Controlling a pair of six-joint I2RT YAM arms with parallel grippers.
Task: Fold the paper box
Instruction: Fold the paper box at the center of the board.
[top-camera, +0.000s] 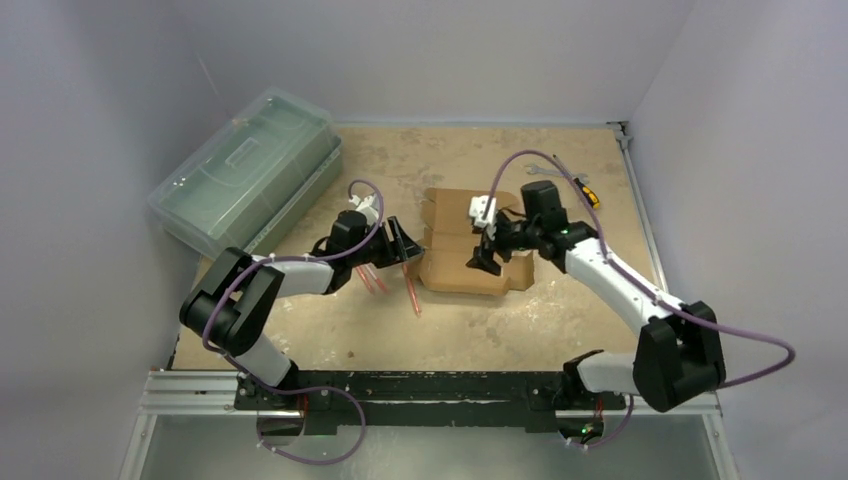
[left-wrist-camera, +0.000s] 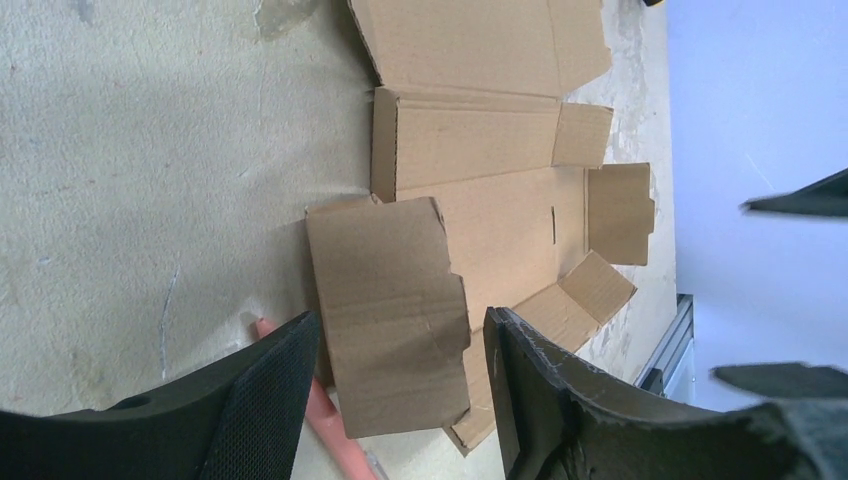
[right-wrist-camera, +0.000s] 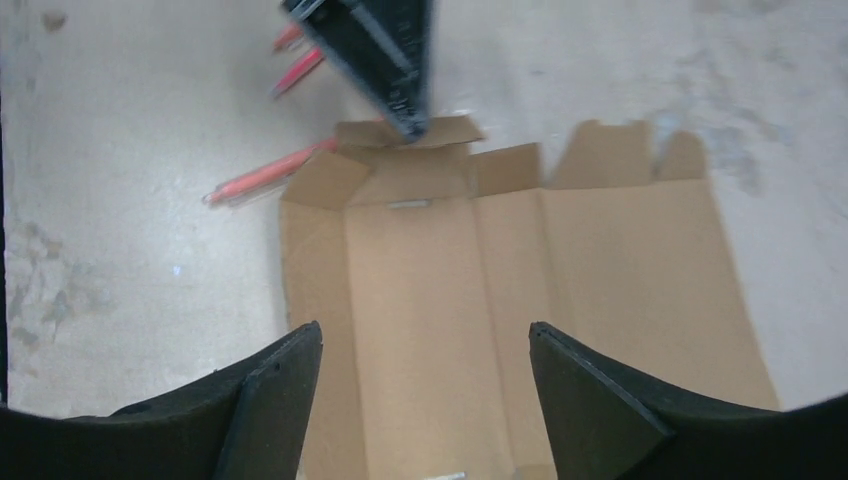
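Observation:
The paper box is a brown cardboard die-cut piece lying mostly flat in the middle of the table, with a few side flaps partly raised. My left gripper is at its left end and is open. In the left wrist view one raised flap stands in the gap of the left gripper, with a gap on one side. My right gripper hovers over the box's middle panels. In its own view the right gripper is open and empty.
A large translucent green plastic case lies at the back left. Red pens lie just left of the box and under the left gripper; the pens also show in the right wrist view. A wrench and a yellow-handled tool lie at the back right.

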